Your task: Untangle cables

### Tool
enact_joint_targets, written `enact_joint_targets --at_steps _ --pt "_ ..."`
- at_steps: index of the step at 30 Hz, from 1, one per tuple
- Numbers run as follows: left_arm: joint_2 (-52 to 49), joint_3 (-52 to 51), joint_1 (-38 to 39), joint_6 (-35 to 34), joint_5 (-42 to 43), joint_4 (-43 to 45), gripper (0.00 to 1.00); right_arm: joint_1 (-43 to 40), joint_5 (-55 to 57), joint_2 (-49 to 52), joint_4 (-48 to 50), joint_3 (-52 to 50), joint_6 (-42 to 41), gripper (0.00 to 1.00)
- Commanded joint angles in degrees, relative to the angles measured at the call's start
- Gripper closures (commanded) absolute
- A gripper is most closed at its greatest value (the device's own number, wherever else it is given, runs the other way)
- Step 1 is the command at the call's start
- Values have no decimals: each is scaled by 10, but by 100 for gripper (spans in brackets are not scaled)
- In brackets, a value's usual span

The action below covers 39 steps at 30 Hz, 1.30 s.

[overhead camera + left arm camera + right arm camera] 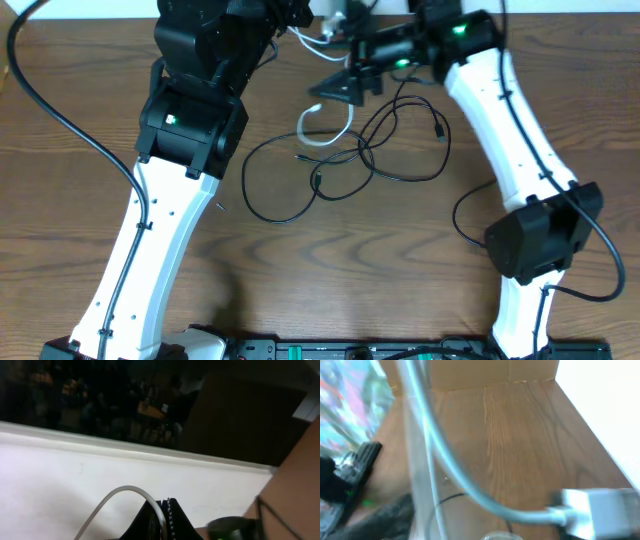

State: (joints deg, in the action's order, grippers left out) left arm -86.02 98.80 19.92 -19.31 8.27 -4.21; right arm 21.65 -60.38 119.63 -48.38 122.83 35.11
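while the left tool is pinching the white cable with its fingers pressed fully together, the cable is arching out of the tips and bending down toward the lower left of the left wrist view, in front of a white surface. in the overhead view this tool is reaching to the far edge of the worktop, and a raised piece of the white cable is running from it toward the right tool, which is hanging just over the far end of the tangle. below the right tool the white cable is making a small open loop that is hanging in the air, and this loop is above the black cables. the black cables are lying flat in the middle of the worktop, between the two arms, in several wide loops that are crossing each other, and one plug end is lying toward the right arm. in the right wrist view the white cable is passing very close to the camera as a blurred grey curve, and it is ending in a light rectangular plug at the lower right. the fingers of the right tool are not showing clearly in any view, so i cannot tell how far it is opening or whether it is gripping anything.
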Motion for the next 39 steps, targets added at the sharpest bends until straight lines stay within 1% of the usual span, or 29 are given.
enact_joint_targets --at_steps 1,2,4,7,10,11,12,15,16,18,23,26,30,36,39 --pt "18 2 -3 -24 18 1 93 9 65 12 21 2 -77 77" --pt "19 2 -3 -24 18 2 93 9 85 12 30 2 -104 99" --pt "19 2 -3 -21 16 2 92 2 126 9 51 2 -158 99" --pt "19 2 -7 -2 16 -3 91 -23 155 -6 83 3 -213 99" --pt "19 2 -12 -2 12 -17 83 -65 168 -35 114 7 -264 99" --pt "19 2 -15 -2 12 -23 75 -85 173 -48 126 9 -283 99" --pt "19 2 -18 -2 12 -28 71 -104 181 -59 137 9 -302 99" --pt "19 2 -26 -2 12 -44 64 -175 211 -93 160 9 -350 99" --pt "19 2 -28 -2 12 -48 63 -195 218 -101 162 9 -356 99" --pt "19 1 -32 -2 12 -60 57 -246 238 -114 160 9 -364 99" --pt "19 0 -33 13 12 -90 56 -347 276 -109 141 9 -368 99" --pt "19 0 -33 13 12 -111 57 -386 302 -88 132 8 -367 99" --pt "19 0 -33 13 12 -138 57 -415 337 -47 141 8 -355 99" --pt "19 0 -33 13 12 -181 57 -437 429 35 192 8 -355 99" --pt "19 0 -33 13 12 -198 56 -450 482 68 221 8 -374 99"
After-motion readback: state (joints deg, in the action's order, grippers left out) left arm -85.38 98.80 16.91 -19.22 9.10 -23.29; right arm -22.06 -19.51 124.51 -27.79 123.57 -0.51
